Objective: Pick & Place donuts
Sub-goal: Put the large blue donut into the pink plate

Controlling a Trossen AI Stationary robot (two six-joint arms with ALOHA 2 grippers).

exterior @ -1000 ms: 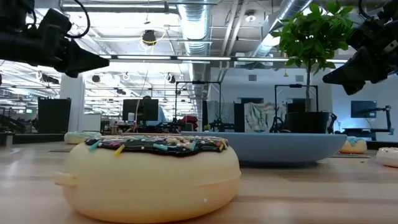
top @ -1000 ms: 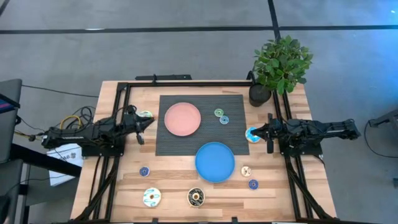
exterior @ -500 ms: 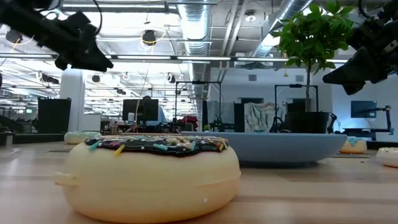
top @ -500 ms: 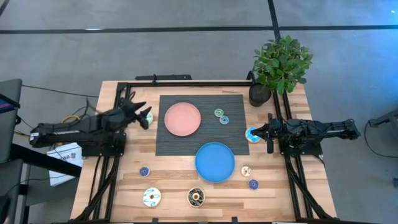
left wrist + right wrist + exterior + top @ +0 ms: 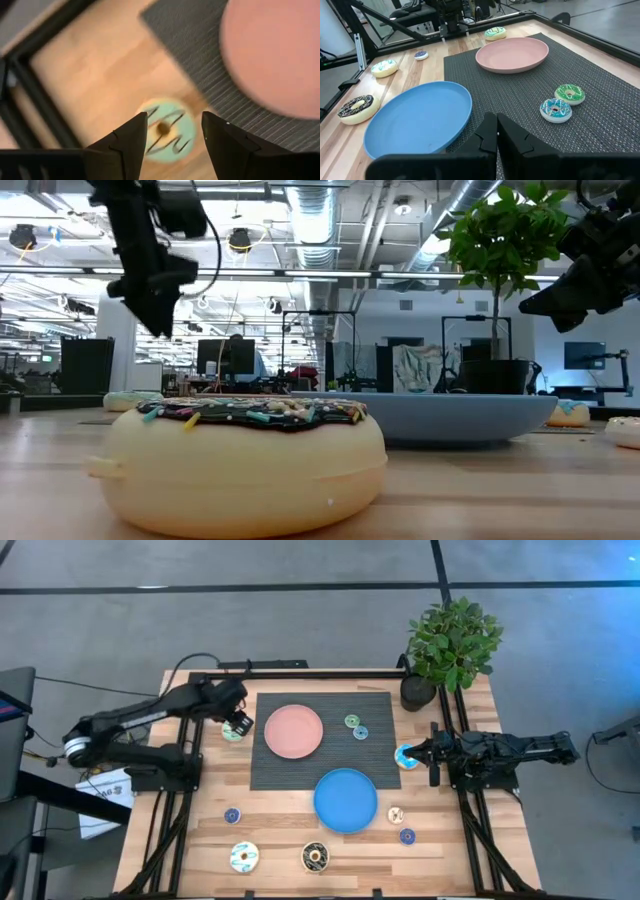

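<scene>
Several toy donuts lie flat on the table. A mint-iced donut (image 5: 165, 131) (image 5: 232, 733) sits on the wood beside the dark mat's left edge. My left gripper (image 5: 175, 120) (image 5: 237, 726) points down above it, open, one finger on each side and clear of it. Green (image 5: 352, 721) and blue (image 5: 361, 732) donuts lie on the mat. A dark brown one (image 5: 316, 857) and a white one (image 5: 243, 857) sit near the near edge. My right gripper (image 5: 494, 119) (image 5: 415, 752) is shut, raised at the right side, above a blue-white donut (image 5: 405, 756).
A pink plate (image 5: 294, 731) lies on the dark mat (image 5: 375, 755), and a blue plate (image 5: 346, 800) overlaps its near edge. A potted plant (image 5: 450, 645) stands at the far right corner. Small blue (image 5: 232, 815) (image 5: 407, 836) and cream (image 5: 396, 814) donuts lie on the bare wood.
My left arm has moved from its place at the table's left side, swung toward the far edge and tipped over. Its gripper now points down over the mint-iced donut. No donut has moved.
</scene>
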